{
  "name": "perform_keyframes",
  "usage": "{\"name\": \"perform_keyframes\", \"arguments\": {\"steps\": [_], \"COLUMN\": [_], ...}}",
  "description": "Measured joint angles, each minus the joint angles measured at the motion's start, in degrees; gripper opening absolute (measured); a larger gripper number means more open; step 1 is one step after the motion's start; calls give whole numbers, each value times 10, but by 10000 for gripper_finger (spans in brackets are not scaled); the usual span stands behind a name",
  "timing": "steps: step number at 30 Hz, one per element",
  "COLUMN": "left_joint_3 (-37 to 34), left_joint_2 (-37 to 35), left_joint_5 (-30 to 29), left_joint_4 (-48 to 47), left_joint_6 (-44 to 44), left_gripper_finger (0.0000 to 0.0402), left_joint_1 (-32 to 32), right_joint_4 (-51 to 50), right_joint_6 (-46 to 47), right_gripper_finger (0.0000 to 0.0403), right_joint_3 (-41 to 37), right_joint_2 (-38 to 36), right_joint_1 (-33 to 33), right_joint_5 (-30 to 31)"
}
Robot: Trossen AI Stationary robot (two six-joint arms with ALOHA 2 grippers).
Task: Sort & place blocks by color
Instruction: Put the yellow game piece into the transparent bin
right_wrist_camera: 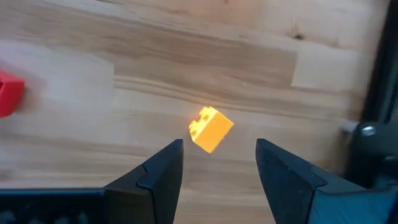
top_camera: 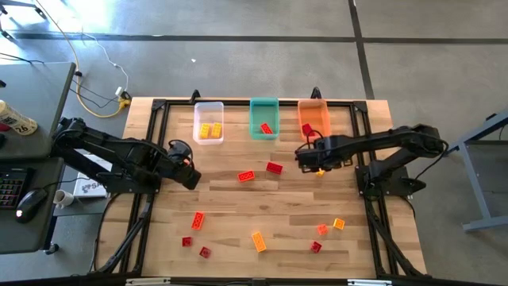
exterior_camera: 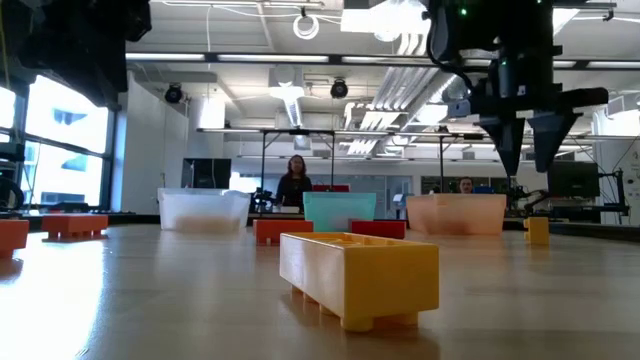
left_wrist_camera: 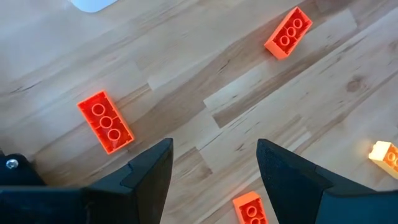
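Step in hand: the right gripper [right_wrist_camera: 219, 163] hangs with its fingers spread and empty above a small yellow studded plastic brick [right_wrist_camera: 211, 129], which lies on the wooden table [top_camera: 238, 206] just in front of the orange rectangular bin [top_camera: 313, 117]; this looks like the approach to a pick.
Next move: likely a straight descent so the fingers pass either side of the brick, then a close; the brick sits skewed to the fingers, so a wrist turn may help.
Right arm pose: reaches in from the table's right side, elbow raised, wrist pointing down.
Left arm pose: the left gripper [left_wrist_camera: 214, 174], also spread wide and holding nothing, hovers over bare wood at the table's left, with a red oblong brick [left_wrist_camera: 105, 121] nearby.
Already sorted: yellow bricks in the clear bin [top_camera: 209, 121], a red one in the teal bin [top_camera: 263, 117].
Still loose: red, orange and yellow bricks scattered across the table's middle and near edge.
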Motion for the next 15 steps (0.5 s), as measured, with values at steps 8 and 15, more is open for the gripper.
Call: {"name": "perform_keyframes", "arguments": {"steps": [8, 15], "left_joint_3": [0, 0], "left_joint_2": [0, 0], "left_joint_5": [0, 0], "left_joint_4": [0, 0], "left_joint_6": [16, 16], "left_gripper_finger": [220, 220], "left_joint_1": [0, 0], "right_joint_4": [55, 61], "right_joint_6": [55, 83], "right_gripper_finger": [189, 189], "right_joint_3": [-36, -41], "right_joint_2": [0, 0], "right_joint_1": [6, 37], "right_joint_5": [-15, -36]}}
